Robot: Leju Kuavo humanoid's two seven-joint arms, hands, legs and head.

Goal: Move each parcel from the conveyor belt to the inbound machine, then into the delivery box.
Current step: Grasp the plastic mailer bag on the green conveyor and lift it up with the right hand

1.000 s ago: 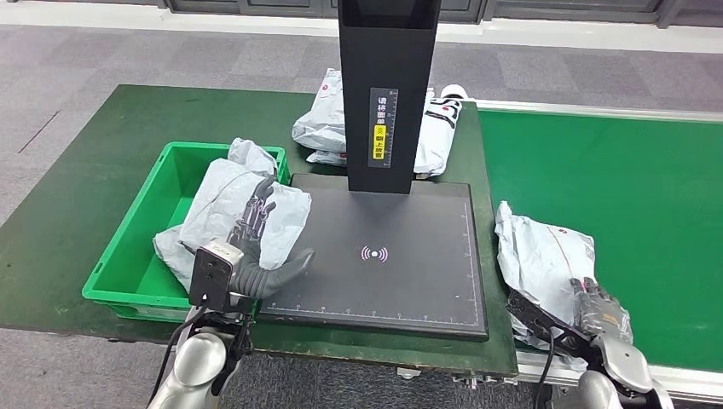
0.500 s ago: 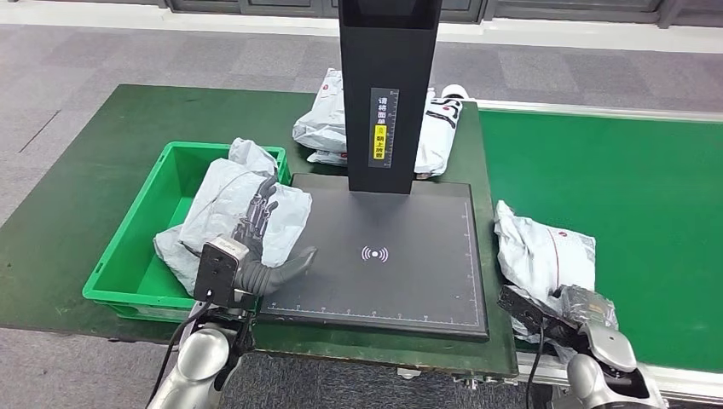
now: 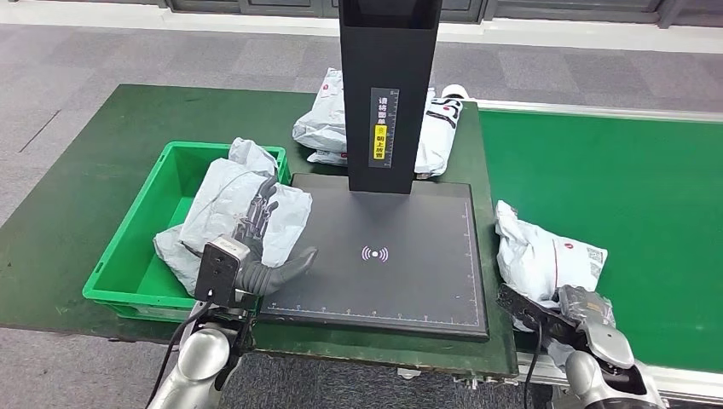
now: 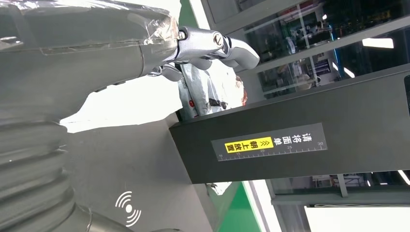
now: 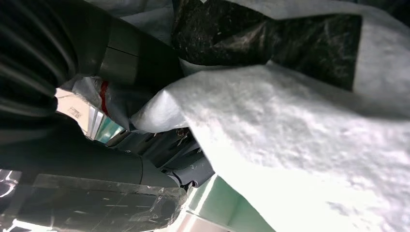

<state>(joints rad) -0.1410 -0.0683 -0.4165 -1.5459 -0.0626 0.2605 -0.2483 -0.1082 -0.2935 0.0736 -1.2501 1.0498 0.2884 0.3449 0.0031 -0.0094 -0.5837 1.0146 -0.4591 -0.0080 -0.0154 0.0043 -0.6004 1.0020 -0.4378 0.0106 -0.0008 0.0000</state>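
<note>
Two hands frame the black inbound machine in front of you, its dark column rising from the flat scan plate. Your left hand lies with fingers spread, gripping nothing, on a grey parcel that sits in the green delivery box and laps over the box's rim toward the plate; the thumb reaches onto the plate's edge. Your right hand sits low at the near edge of the green conveyor belt, pressed against a second grey parcel lying on the belt just beside the machine. From the right wrist view the parcel's white plastic crowds against the dark fingers, yet you cannot tell whether they have closed around it. More grey parcels are heaped behind the column on the green table.
</note>
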